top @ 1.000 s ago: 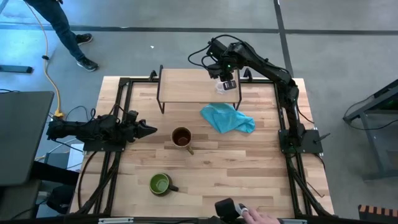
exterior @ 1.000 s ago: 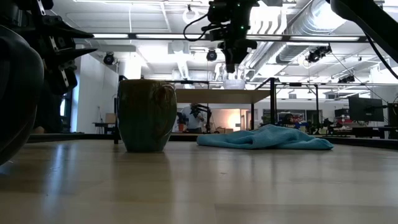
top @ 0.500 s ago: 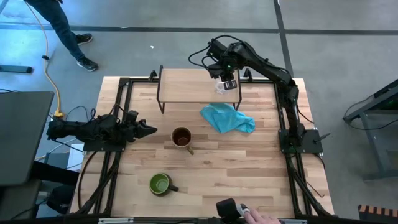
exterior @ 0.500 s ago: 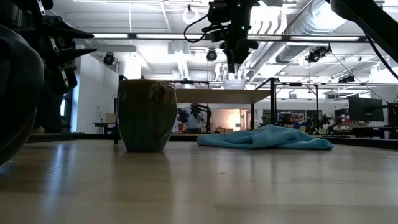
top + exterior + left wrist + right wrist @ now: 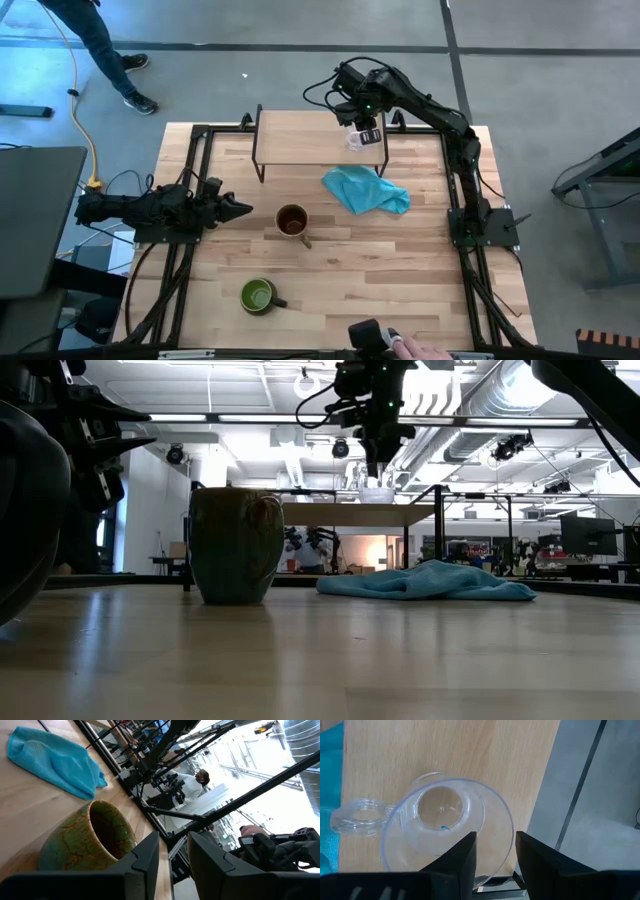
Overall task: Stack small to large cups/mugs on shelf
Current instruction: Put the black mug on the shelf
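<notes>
A robotics lab or industrial workshop, by the look of it. Exposed silver ducting (image 5: 470, 395) and strip lights run across a high open ceiling, and the floor (image 5: 250, 75) is bare grey concrete with a yellow cable (image 5: 80, 100) trailing over it. The wooden table (image 5: 400, 280) sits in a black metal frame carrying two robot arms. More rigs and monitors (image 5: 588, 535) stand behind, and a person (image 5: 192, 782) works at another bench.
</notes>
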`<state>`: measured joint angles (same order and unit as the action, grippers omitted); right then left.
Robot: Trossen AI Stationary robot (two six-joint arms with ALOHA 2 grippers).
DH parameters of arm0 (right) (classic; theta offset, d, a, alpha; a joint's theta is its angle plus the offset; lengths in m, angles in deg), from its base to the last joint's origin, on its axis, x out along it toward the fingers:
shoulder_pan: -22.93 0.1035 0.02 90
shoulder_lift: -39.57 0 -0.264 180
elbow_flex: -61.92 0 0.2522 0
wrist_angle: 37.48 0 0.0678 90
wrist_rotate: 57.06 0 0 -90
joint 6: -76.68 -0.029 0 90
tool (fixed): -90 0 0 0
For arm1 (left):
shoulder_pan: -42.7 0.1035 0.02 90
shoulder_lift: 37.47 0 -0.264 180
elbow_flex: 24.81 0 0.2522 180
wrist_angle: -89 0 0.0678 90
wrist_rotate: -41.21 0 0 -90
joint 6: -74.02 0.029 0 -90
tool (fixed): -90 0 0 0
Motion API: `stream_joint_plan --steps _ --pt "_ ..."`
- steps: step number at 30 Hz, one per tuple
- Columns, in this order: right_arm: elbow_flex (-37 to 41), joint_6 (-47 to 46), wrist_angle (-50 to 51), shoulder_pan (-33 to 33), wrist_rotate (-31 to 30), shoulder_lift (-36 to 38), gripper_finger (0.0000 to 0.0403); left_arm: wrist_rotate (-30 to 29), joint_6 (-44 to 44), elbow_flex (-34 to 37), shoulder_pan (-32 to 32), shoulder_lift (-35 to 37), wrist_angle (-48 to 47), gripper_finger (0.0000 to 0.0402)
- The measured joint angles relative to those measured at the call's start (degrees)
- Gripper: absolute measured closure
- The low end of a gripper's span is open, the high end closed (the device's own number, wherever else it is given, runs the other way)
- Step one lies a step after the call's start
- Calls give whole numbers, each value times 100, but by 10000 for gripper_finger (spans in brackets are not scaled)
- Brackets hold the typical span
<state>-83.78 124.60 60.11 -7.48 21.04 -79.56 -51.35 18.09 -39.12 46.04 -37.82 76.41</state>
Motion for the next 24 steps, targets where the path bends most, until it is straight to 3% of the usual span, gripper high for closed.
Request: stream_joint_plan --steps 15,24 --pt "0 57 36 78 14 475 275 0 -2 0 1 0 -2 311" --pt "0 -297 35 260 191 1201 275 0 -2 0 1 -1 0 311"
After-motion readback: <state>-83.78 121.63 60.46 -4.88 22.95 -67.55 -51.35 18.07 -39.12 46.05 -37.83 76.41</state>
